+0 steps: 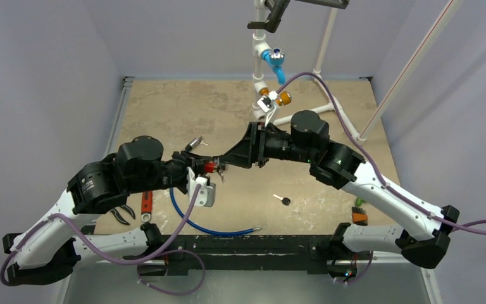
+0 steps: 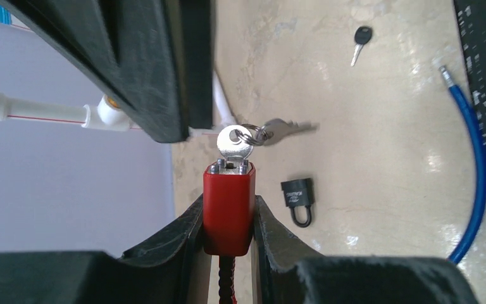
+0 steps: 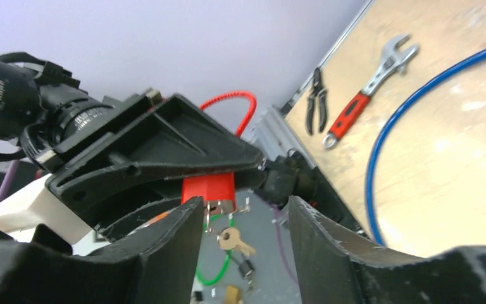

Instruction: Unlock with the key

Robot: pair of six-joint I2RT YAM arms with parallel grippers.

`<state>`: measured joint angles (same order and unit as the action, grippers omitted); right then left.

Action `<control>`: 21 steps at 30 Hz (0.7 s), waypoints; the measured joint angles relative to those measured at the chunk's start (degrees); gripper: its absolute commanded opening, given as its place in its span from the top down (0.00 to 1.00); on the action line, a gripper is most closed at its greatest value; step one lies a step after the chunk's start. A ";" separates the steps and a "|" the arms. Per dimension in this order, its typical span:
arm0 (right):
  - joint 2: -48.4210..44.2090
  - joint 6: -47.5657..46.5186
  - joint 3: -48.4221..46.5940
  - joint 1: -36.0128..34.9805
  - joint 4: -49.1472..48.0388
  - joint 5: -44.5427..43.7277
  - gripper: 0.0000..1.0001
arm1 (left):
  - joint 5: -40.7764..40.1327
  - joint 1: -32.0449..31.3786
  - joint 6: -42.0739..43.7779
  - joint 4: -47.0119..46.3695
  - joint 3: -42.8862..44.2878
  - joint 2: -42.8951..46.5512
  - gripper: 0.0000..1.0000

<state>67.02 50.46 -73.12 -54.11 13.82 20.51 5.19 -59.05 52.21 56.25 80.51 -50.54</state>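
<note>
My left gripper [image 2: 229, 204] is shut on a red padlock [image 2: 229, 212] and holds it above the table; its red cable shackle hangs below. A silver key [image 2: 235, 145] sits in the lock's keyhole, with a ring and a second key [image 2: 286, 130] dangling from it. My right gripper [image 3: 245, 218] is open, its jaws spread on either side of the inserted key, just in front of the red padlock [image 3: 209, 188]; one finger [image 3: 164, 244] is close beside the key. In the top view both grippers meet at the padlock [image 1: 211, 167] mid-table.
A small black padlock [image 2: 298, 197] and a black-headed key [image 1: 283, 200] lie on the table. A blue cable [image 1: 196, 225], a red-handled wrench [image 1: 146, 206] and pliers [image 1: 122, 215] lie near the left arm. A white pipe frame [image 1: 262, 47] with valves stands at the back.
</note>
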 measured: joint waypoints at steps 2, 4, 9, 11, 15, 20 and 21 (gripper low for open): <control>-0.70 -2.67 -2.84 0.59 3.41 -1.81 0.40 | 1.84 -0.02 -2.69 0.37 0.39 -0.13 1.00; -1.68 -5.01 -4.85 0.92 5.33 -3.15 0.37 | 3.82 0.17 -5.42 1.16 0.42 -0.11 1.00; -5.40 -12.37 -6.45 0.98 7.63 -4.52 0.35 | 11.85 4.33 -12.81 7.17 4.09 -3.34 1.00; -6.16 -15.93 -6.47 0.90 7.80 -4.04 0.35 | 16.46 7.15 -15.67 10.16 7.61 -6.14 1.00; -5.66 -22.69 -6.49 -1.29 8.24 -3.26 0.35 | 23.98 10.73 -21.00 12.59 11.67 -10.82 1.00; -3.10 -29.05 -6.51 -7.76 8.59 -3.76 0.39 | 30.01 11.43 -26.23 14.67 11.63 -12.87 1.00; -2.78 -29.75 -6.51 -8.33 8.57 -3.78 0.40 | 30.73 11.54 -26.77 14.95 11.63 -12.90 1.00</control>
<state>64.25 20.71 -79.64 -62.43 22.39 16.73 35.92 -47.51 25.43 71.20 92.14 -63.44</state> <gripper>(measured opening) 0.629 0.226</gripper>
